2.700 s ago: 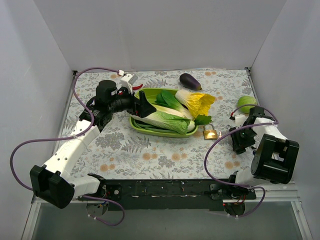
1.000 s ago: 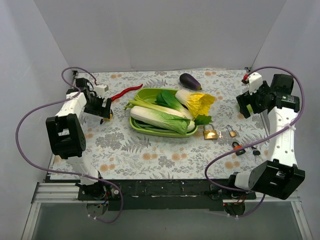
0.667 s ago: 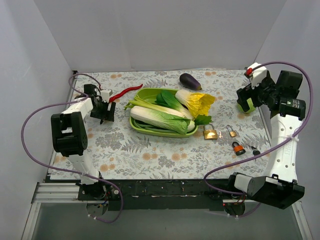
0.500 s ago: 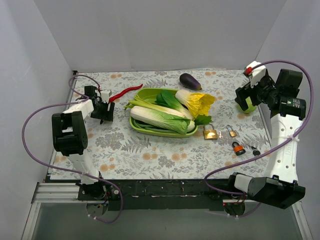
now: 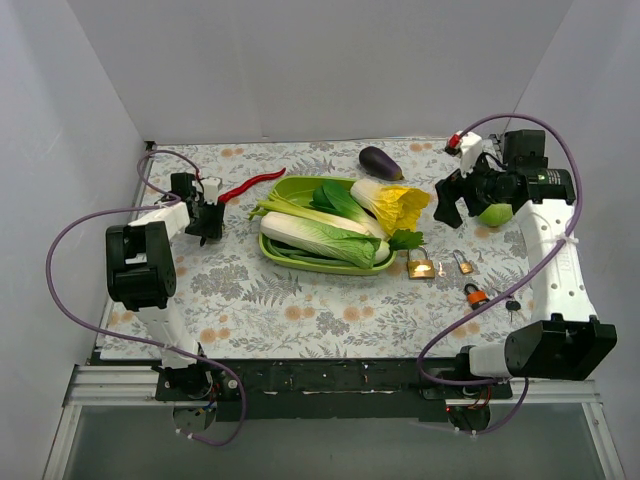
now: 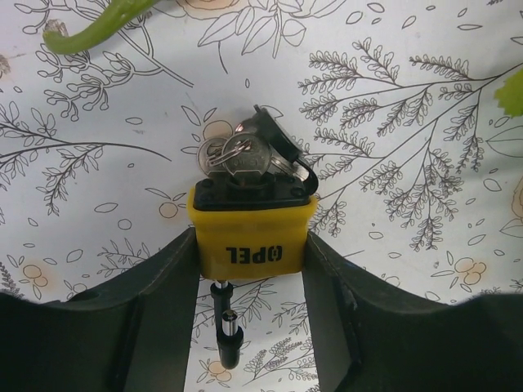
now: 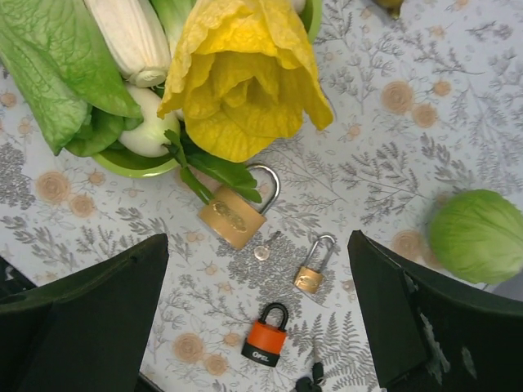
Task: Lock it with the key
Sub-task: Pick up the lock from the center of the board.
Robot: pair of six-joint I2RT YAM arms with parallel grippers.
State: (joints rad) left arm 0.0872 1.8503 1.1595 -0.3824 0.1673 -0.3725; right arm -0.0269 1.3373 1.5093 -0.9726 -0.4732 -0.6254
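In the left wrist view a yellow padlock (image 6: 249,233) marked OPEL lies on the floral cloth, with silver keys (image 6: 239,155) on a ring at its far end. Its black-sleeved shackle (image 6: 225,327) points toward the camera. My left gripper (image 6: 250,242) stands at the table's far left (image 5: 207,215), shut on the yellow padlock's sides. My right gripper (image 5: 450,205) hangs open and empty above the cloth. Below it lie a big brass padlock (image 7: 233,216), a small loose key (image 7: 261,249), a small brass padlock (image 7: 309,276), an orange padlock (image 7: 263,345) and black-headed keys (image 5: 512,303).
A green tray (image 5: 300,258) holding cabbages sits mid-table. Behind it are a red chili (image 5: 245,186) and an eggplant (image 5: 380,161). A green round vegetable (image 5: 495,213) lies by the right arm. White walls enclose the table on three sides.
My left gripper's fingers have come together onto the yellow padlock. The right arm has risen from the table to high over the padlocks, its jaws now wide.
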